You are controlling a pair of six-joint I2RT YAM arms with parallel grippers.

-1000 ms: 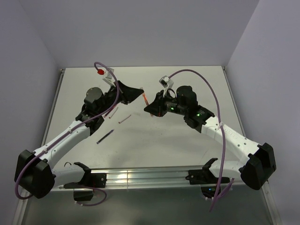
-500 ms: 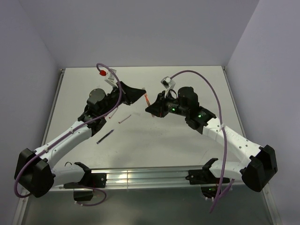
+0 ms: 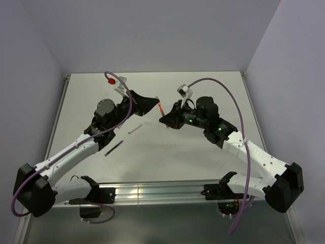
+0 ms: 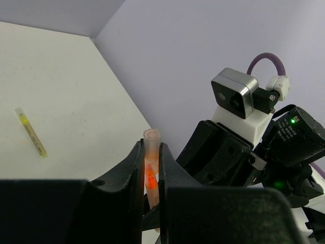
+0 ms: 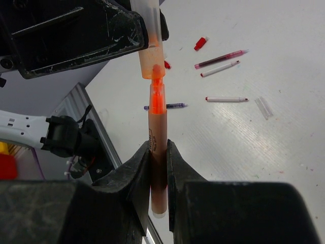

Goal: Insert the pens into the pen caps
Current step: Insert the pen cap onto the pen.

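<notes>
Orange pen meeting its cap nose to mouth, in the air over the middle of the table [image 3: 203,152].

My left gripper [image 4: 151,147] is pinched on the cap [image 5: 151,46], a pale, cloudy plastic tube with a round open rim poking past the black fingertips and an orange tint inside. My right gripper [image 5: 158,150] is clamped tight on the orange pen [image 5: 157,117], a smooth round barrel gripped near its blunt back end. The pen's narrow nib sits just inside the cap's mouth, with the bright translucent collar behind it outside. Loose on the matte, finely speckled white tabletop lie a dark red pen [image 5: 221,59], a thin white pen [image 5: 226,99], a stubby red cap [image 5: 200,43] and a clear cap [image 5: 263,108]. An olive-yellow pen [image 4: 30,133] lies well apart.
</notes>
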